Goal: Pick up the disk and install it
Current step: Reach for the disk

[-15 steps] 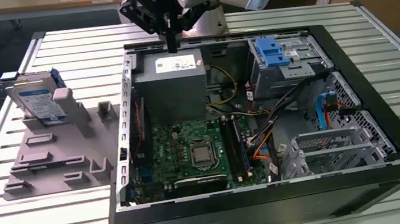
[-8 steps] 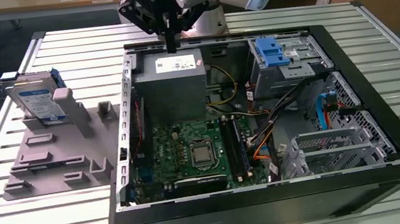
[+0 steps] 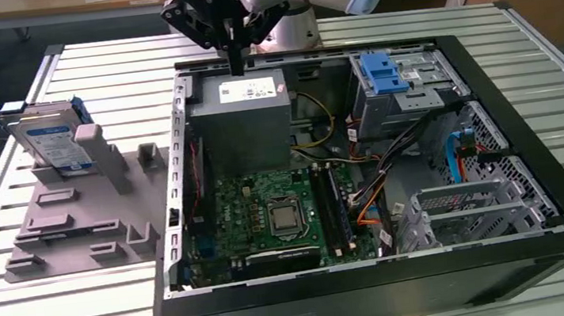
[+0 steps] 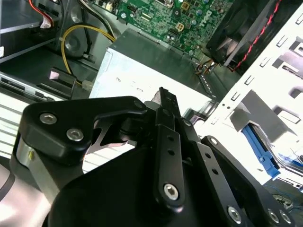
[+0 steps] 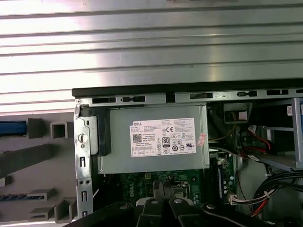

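Silver disk (image 3: 50, 141) in blue carrier, standing upright in the grey fixture (image 3: 77, 229) on the slatted metal bench (image 3: 23, 315), at the exterior view's left, beside the open computer case (image 3: 542, 200) and well apart from the gripper (image 3: 237, 63). Lower end of disk hidden behind a fixture post; label visible as white and blue, print too small to tell. Gripper poised over the grey power supply (image 3: 246, 118) near the case wall, holding nothing. Jaws drawn narrow, tips together. Exterior view: full case interior, with motherboard (image 3: 272, 215) and blue-latched drive cage (image 3: 396, 81). First wrist view: power supply label face-on, gripper (image 5: 163, 189) cut off at the frame edge, fixture partly cropped. Second wrist view: gripper (image 4: 164, 94) linkage blocking much of the scene; blue strip beside the pale fixture, too little shown to identify.
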Available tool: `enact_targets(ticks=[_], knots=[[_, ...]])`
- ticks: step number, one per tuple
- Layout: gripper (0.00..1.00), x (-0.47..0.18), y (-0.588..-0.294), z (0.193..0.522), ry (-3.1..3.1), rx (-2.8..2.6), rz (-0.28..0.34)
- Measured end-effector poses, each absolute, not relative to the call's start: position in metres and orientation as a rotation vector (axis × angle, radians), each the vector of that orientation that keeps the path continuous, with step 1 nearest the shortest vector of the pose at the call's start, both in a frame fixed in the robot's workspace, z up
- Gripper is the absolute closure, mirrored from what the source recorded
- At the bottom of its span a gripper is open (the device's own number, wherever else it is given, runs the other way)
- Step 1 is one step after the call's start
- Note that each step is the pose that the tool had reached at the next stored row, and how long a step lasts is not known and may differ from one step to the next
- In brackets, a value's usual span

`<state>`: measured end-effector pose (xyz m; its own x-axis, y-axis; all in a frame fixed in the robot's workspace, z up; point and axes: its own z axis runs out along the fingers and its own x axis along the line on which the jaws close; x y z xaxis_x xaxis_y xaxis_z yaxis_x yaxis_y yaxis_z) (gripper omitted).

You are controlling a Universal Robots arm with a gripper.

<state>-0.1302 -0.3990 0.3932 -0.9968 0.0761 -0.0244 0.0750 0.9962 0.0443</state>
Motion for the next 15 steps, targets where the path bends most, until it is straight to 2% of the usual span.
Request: enact_targets(ticks=[15], knots=[[0.89,-0.1390,-0.3989,0.3931,3.112,0.118,0.068]])
